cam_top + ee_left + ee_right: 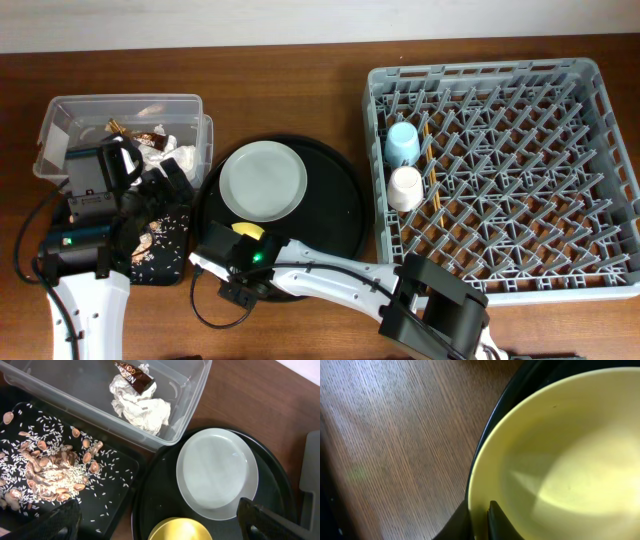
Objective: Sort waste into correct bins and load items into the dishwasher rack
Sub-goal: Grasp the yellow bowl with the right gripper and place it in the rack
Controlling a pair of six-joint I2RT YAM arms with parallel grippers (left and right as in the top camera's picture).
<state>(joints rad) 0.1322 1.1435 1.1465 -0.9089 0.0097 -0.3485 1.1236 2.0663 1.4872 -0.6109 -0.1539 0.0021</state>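
Right wrist: right pincer [481,522] clamps yellow bowl [560,460] rim at round tray [335,200] edge; left pincer [162,520] apart.

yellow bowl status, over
Right gripper shut on yellow bowl rim, at round black tray edge. Left gripper open, empty. Plate close beside bowl, same tray.

The yellow bowl [570,450] is smooth and glossy, the tub [65,385] clear plastic, the table [395,435] wood.
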